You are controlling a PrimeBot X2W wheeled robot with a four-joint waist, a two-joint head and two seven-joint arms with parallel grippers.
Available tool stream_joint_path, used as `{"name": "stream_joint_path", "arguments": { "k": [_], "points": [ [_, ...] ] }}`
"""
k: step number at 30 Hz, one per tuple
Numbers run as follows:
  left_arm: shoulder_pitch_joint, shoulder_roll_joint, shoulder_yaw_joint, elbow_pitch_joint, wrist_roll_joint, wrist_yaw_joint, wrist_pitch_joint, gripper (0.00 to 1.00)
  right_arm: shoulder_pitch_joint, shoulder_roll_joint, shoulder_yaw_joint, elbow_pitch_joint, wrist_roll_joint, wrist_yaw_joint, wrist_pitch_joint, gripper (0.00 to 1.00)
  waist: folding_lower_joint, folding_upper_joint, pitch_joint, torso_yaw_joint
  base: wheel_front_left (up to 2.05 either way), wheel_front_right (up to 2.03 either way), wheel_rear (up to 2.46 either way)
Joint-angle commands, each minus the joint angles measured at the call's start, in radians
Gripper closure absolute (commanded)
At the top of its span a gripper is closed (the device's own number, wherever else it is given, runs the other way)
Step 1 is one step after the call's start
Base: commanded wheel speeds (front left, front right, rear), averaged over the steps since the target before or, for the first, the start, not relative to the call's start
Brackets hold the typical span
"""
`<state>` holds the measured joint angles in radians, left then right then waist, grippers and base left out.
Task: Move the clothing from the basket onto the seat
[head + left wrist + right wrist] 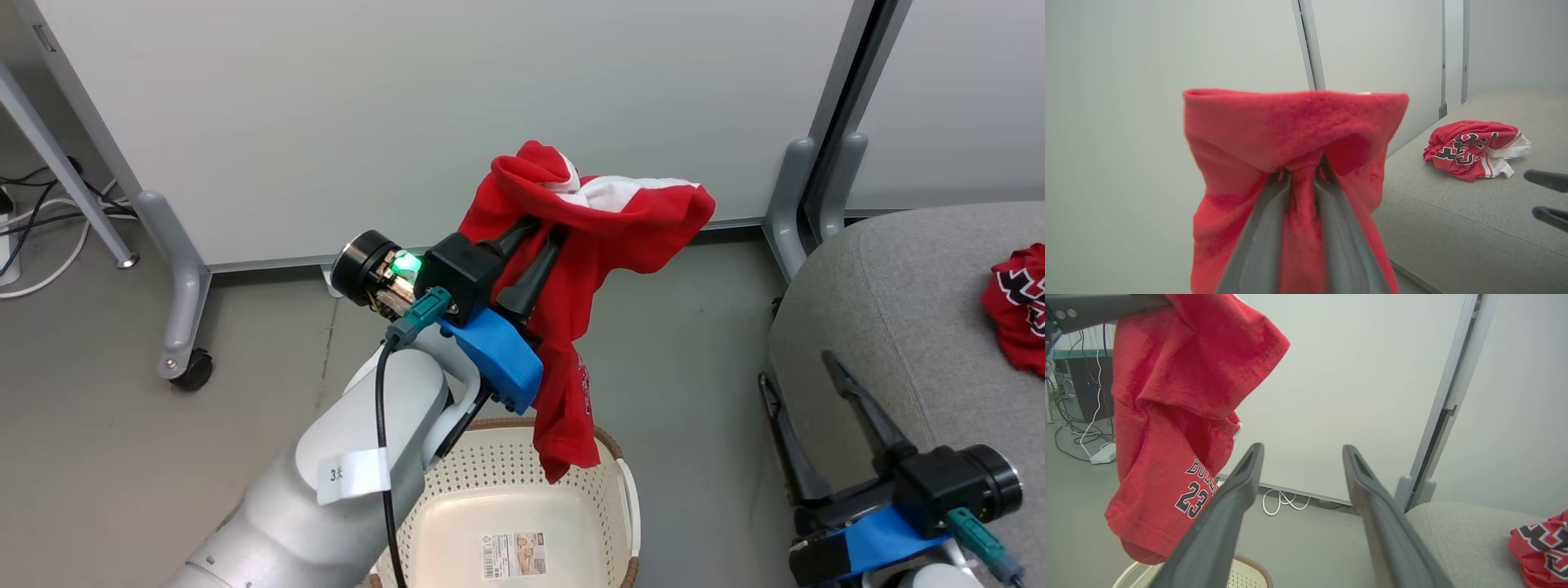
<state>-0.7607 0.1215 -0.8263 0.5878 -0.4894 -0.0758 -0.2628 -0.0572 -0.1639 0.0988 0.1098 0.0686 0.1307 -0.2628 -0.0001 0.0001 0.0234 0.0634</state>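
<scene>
Left claw [543, 233] grips garment [571, 318], perhaps shorts, over basket [490, 474]; partition [326, 122] behind.

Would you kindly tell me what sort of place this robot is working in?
Most likely an office or lab test area rather than a home: white partition panels on castor feet, loose cables on the grey floor, and a dark computer tower.

The hanging red garment [1167, 465] is showing "23" beneath letters starting "BUL". A white tag [353, 475] on the left forearm [269, 523] is carrying a "3", and the barcode sticker [513, 555] in the basket [490, 465] is looking too small to read.
</scene>
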Motion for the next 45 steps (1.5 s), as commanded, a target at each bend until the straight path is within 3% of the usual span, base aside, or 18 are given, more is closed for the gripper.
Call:
{"name": "stream_joint_path", "arguments": {
  "k": [1,16,24,33,34,35,36,45],
  "points": [
    [-0.009,-0.003,-0.002,-0.002,0.005,-0.002,-0.003,1.0,-0.01,0.002,0.019,0.004,0.006,0.0,-0.003,0.0,0.0001,-0.0001,0.004,0.004,0.0,0.0,0.0],
    [-0.054,-0.037,-0.014,-0.005,0.024,-0.007,-0.003,1.0,-0.164,0.02,0.262,0.102,0.036,0.0,-0.003,0.0,0.0001,-0.0001,0.068,0.046,0.0,0.0,0.0],
    [-0.077,-0.055,-0.026,-0.009,0.033,-0.01,-0.003,1.0,-0.28,0.035,0.336,0.195,0.048,0.0,-0.003,0.0,0.0001,-0.0001,0.102,0.076,0.0,0.0,0.0],
    [-0.096,-0.069,-0.041,-0.022,0.035,-0.012,-0.003,1.0,-0.412,0.068,0.347,0.308,0.047,0.0,-0.003,0.0,0.0001,-0.0001,0.138,0.104,0.0,0.0,0.0],
    [-0.097,-0.07,-0.042,-0.024,0.035,-0.012,-0.003,1.0,-0.423,0.073,0.343,0.315,0.049,0.0,-0.003,0.2,0.0001,-0.0001,0.14,0.106,0.0,0.0,0.0],
    [-0.097,-0.07,-0.043,-0.024,0.034,-0.012,-0.003,1.0,-0.433,0.077,0.335,0.321,0.053,0.0,-0.003,0.7,0.0001,-0.0001,0.141,0.107,0.0,0.0,0.0],
    [-0.097,-0.07,-0.044,-0.024,0.033,-0.011,-0.003,1.0,-0.439,0.081,0.332,0.325,0.052,0.0,-0.003,1.0,0.0001,-0.0001,0.141,0.108,0.0,0.0,0.0],
    [-0.093,-0.072,-0.049,-0.026,0.024,-0.006,-0.003,1.0,-0.455,0.095,0.331,0.33,0.049,0.0,-0.003,1.0,0.0001,-0.0001,0.136,0.107,0.0,0.0,0.0]
  ]
}}
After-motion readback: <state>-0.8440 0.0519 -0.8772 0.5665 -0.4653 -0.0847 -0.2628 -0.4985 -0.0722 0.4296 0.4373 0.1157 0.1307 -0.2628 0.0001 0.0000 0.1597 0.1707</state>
